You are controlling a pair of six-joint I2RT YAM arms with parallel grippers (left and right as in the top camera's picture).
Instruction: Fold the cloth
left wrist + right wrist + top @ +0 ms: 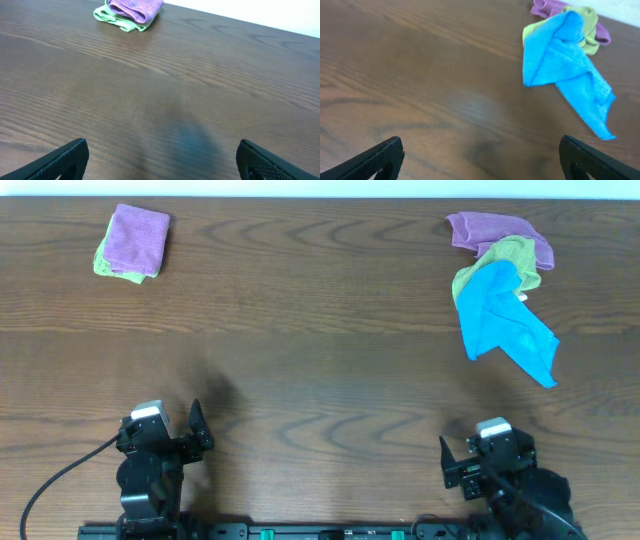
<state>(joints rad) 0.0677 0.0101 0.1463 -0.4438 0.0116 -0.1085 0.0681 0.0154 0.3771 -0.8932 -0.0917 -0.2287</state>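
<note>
On dark wood-grain table (320,330) | blue cloth (500,320) crumpled far right | left end effector (162,156), right end effector (480,156): spread wide, empty

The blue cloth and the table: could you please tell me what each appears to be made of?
Blue cloth: probably microfibre or a similar soft textile, matte and slightly fuzzy; it lies in limp, crumpled folds. Table: wood or wood-look laminate, dark brown with a faint sheen; grain lines show, but which of the two is unclear.
</note>
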